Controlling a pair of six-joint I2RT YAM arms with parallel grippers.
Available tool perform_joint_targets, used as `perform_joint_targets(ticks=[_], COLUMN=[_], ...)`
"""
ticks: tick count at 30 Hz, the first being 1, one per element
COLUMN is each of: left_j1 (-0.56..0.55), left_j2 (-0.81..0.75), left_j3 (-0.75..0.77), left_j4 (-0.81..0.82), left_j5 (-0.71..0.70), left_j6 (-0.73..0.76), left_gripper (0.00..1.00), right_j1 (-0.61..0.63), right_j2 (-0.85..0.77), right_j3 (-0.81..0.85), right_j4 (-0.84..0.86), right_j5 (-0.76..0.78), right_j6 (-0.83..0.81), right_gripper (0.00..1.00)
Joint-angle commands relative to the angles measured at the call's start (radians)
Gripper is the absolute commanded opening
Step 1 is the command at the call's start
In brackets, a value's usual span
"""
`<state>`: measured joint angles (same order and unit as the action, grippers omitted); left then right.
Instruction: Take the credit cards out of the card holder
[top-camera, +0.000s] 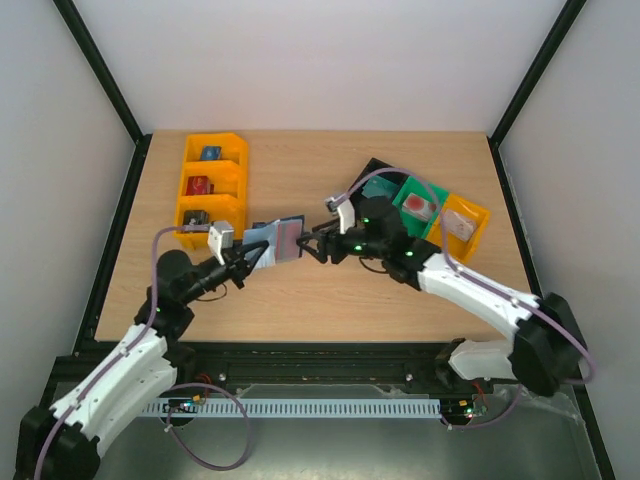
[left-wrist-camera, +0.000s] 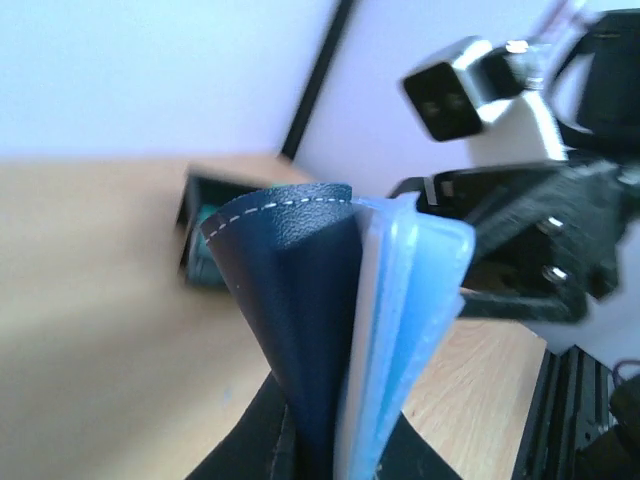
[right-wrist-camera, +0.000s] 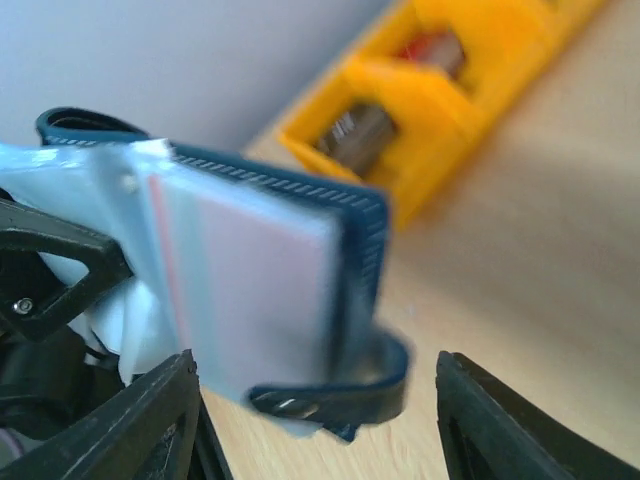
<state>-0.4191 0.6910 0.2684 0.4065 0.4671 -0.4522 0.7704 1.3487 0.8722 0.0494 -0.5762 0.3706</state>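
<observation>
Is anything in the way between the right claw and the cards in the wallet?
Nothing visible is. The left gripper holds the wallet up off the table, the cards peeking out, and the right gripper hangs open right beside them.

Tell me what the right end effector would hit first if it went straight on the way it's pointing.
Most likely the card holder, held up by the left end effector. It sits directly ahead of the right end effector, whose fingers are open; the exact gap is hard to judge.

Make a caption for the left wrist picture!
Left end effector grips the navy card holder, blue cards peeking out.
</observation>
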Motion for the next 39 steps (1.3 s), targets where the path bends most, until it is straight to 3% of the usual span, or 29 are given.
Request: perform_joint_targets(ticks=[1, 5, 9, 16, 29, 34, 39], left_j1=[0.015, 0.018, 0.026, 0.032, 0.037, 0.065, 0.072], left_j2=[-0.117, -0.158, -0.172, -0.175, -0.198, -0.207, -0.217], left_j3=[0.122, 0.189, 0.188, 0.186, 0.166, 0.156, 0.149], left_j4=[-0.026, -0.004, 0.087, 0.142, 0.189, 0.207, 0.217], left_j5=[0.24, 0.288, 0.307, 0.315, 0.341, 0.288, 0.286], left_j6=[0.353, 0.341, 0.208, 0.172, 0.133, 0.087, 0.085], left_gripper=[0.02, 0.02, 0.02, 0.02, 0.02, 0.02, 0.02], right_j1=[-0.022, -0.022, -0.022, -0.007, 0.101, 0.1, 0.075], right_j2=[-0.152, -0.238, -0.266, -0.235, -0.146, -0.216, -0.327], right_j3=[-0.041, -0.027, -0.042, -0.031, 0.058, 0.074, 0.047], right_j4=[0.119, 0.136, 0.224, 0.286, 0.337, 0.225, 0.07], right_j5=[-0.129, -0.162, -0.195, -0.225, -0.146, -0.221, -0.132], right_j6=[-0.092, -0.108, -0.072, -0.021, -0.108, -0.218, -0.332], right_gripper=[0.65, 0.67, 0.7, 0.69, 0.66, 0.73, 0.77])
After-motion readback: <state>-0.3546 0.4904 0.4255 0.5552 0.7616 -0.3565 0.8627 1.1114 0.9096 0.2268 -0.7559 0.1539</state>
